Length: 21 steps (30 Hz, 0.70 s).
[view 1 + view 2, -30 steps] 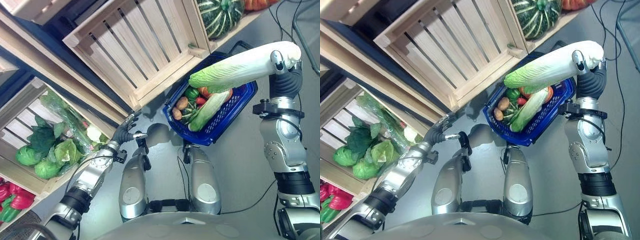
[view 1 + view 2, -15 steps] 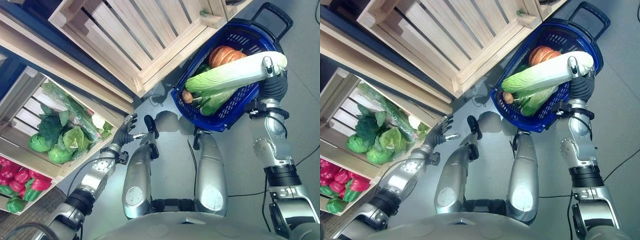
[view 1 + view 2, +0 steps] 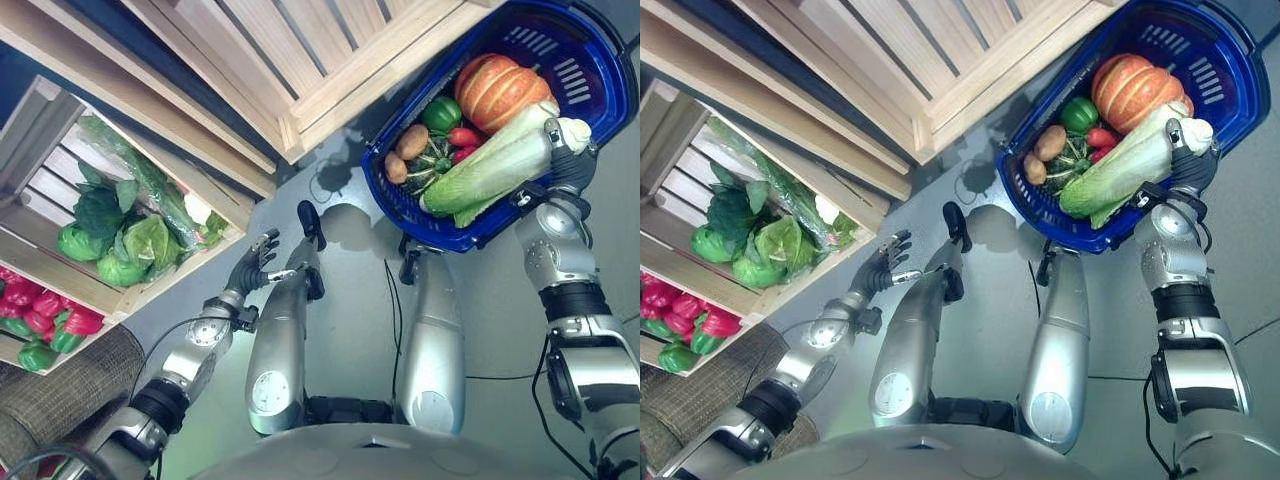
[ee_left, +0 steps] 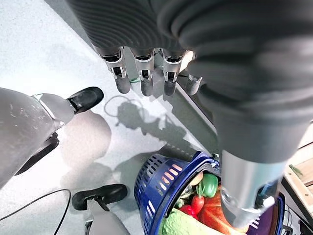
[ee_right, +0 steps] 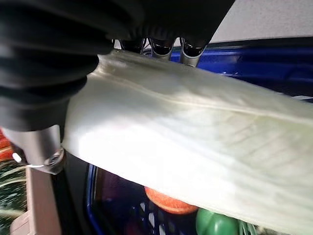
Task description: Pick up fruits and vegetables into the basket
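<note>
Right hand (image 3: 568, 160) clasping napa cabbage (image 3: 487, 166), over blue basket (image 3: 600, 62)

right hand (image 3: 1188, 160): we've brought it down from above the blue plastic basket (image 3: 610, 95) to its near rim
long pale-green napa cabbage (image 3: 495, 165): now lying low across the basket's contents, was held high over them
left hand (image 3: 252, 272): we've shifted it over and a little lower
</note>
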Tool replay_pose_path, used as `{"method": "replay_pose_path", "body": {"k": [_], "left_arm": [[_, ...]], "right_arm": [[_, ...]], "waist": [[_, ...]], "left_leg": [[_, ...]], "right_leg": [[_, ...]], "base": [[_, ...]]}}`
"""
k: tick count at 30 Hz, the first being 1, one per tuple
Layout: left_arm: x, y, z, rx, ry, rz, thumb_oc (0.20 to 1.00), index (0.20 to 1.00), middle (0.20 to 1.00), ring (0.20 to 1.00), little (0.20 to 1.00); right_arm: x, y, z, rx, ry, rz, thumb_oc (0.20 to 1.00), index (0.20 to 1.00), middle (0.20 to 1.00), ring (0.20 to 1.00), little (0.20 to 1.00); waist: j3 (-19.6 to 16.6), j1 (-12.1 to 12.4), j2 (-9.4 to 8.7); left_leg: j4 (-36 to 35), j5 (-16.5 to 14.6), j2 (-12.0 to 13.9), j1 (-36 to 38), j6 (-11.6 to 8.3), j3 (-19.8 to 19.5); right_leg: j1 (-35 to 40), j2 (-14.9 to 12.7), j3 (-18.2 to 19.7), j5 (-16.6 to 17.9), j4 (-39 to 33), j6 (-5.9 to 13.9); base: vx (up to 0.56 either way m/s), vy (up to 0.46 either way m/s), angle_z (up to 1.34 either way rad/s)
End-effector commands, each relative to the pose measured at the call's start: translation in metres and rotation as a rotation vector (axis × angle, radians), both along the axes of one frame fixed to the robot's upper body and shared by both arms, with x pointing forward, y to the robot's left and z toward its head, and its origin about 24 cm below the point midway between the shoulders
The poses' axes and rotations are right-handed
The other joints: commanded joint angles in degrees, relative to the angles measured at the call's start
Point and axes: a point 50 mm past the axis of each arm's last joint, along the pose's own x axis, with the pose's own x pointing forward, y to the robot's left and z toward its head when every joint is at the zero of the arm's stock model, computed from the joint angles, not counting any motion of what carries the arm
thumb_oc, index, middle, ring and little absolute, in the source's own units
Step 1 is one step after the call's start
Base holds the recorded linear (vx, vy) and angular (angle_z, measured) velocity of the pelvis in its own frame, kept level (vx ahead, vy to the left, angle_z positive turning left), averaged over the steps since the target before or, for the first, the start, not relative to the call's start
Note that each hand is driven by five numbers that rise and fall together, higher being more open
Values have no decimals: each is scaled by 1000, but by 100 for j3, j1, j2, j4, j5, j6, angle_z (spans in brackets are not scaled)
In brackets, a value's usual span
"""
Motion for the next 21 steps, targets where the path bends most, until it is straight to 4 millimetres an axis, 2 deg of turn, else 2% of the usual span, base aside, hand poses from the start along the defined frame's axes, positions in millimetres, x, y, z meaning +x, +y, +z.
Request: {"method": "replay_pose_path", "body": {"k": [1,5,10,13,14,15,17,18,21], "left_arm": [[-13,-26,0,-83,-14,-52,1000,1000,1000,1000,1000],[-12,-28,4,-94,-24,-54,1000,1000,1000,1000,1000],[-11,-33,7,-87,-37,-83,1000,1000,1000,1000,1000],[-10,-36,8,-88,-42,-103,1000,1000,1000,1000,1000],[-10,-38,9,-87,-45,-109,1000,1000,1000,1000,1000],[-10,-40,9,-87,-48,-113,1000,1000,1000,1000,1000],[-10,-42,11,-95,-45,-119,1000,1000,1000,1000,1000],[-7,-43,15,-96,-60,-118,1000,1000,1000,1000,1000],[-9,-44,15,-94,-54,-127,1000,1000,1000,1000,1000]], "right_arm": [[-14,-39,34,-69,-79,-95,200,200,200,200,200],[-12,-47,35,-52,-55,-69,200,200,200,200,200],[0,-53,36,61,-7,0,200,200,200,200,200],[1,-63,29,152,48,-13,200,200,200,200,200],[0,-65,26,181,53,-31,918,918,918,918,918],[-1,-67,23,218,60,-48,1000,1000,1000,1000,1000],[-5,-73,21,220,64,-99,1000,1000,1000,1000,1000],[-4,-73,25,217,45,-109,1000,1000,1000,1000,1000],[-7,-76,27,202,32,-174,1000,1000,1000,1000,1000]], "waist": [[-148,-73,857],[-148,-18,921],[-148,135,1054],[-148,207,1134],[-148,227,1159],[-148,246,1182],[-148,284,1215],[-148,307,1234],[-148,313,1225]], "left_leg": [[952,-1066,68,-290,-206,-273],[1065,-1090,43,-496,-182,-322],[1187,-1110,7,-747,-145,-386],[1243,-1131,-25,-813,-131,-433],[1250,-1132,-31,-828,-124,-444],[1251,-1136,-32,-837,-116,-452],[1266,-1146,-44,-823,-104,-481],[1206,-995,-22,-961,-51,-439],[1151,-983,-32,-896,-45,-445]], "right_leg": [[85,141,-42,-102,-111,252],[-133,108,-26,-124,32,234],[-387,90,-7,-179,199,178],[-455,73,-3,-223,281,156],[-467,73,-3,-231,295,148],[-475,71,-3,-242,306,140],[-444,60,-13,-256,320,134],[-566,67,-96,-87,240,77],[-475,76,-128,-52,144,88]], "base": [[-6,-48,4],[-7,-42,2],[-14,-55,3],[-7,-23,7],[0,0,0],[-12,-22,4],[-47,-12,6],[-90,-4,6],[-52,6,6]]}}
